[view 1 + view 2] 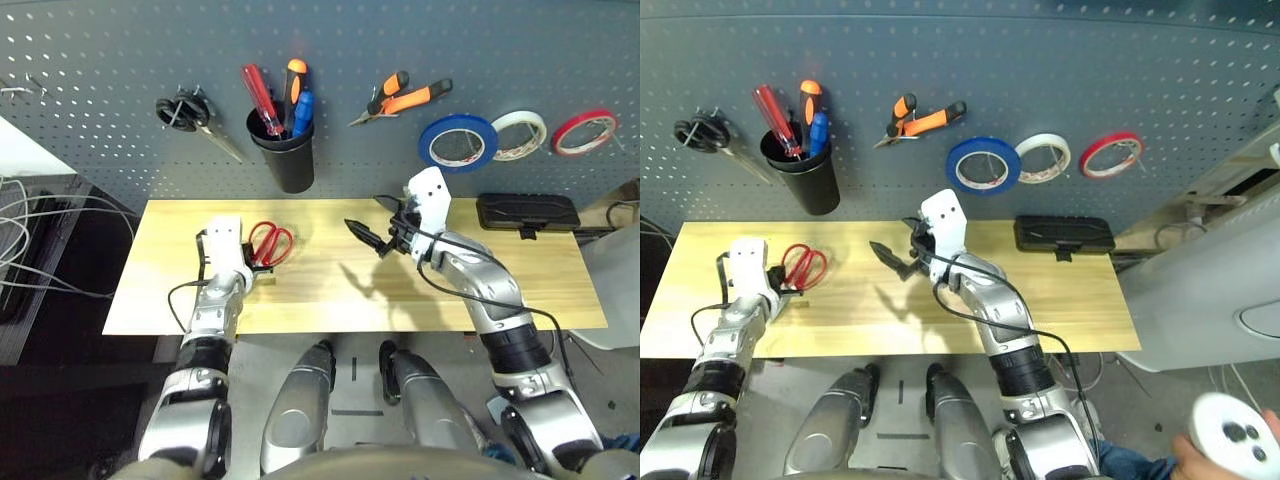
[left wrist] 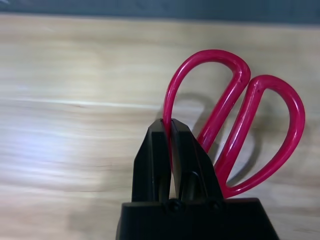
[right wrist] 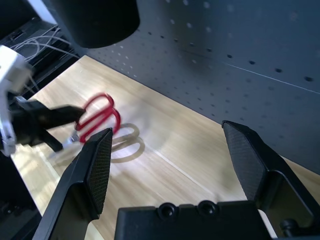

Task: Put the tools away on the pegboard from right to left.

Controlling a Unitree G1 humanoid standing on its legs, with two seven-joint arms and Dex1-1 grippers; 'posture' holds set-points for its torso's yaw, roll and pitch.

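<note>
Glossy red plastic scissors handles point(image 2: 235, 120), pale smooth wood-grain table point(image 1: 330, 290), matt grey perforated pegboard point(image 1: 400, 40)

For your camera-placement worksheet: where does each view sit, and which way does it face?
Head stereo pair: forward and down over silver forearms at the pale wooden table and dark grey pegboard.
Left wrist: along the left end effector, shut on red-handled scissors.
Right wrist: between the open right end effector, facing the pegboard.
Shared: scissors.
</note>
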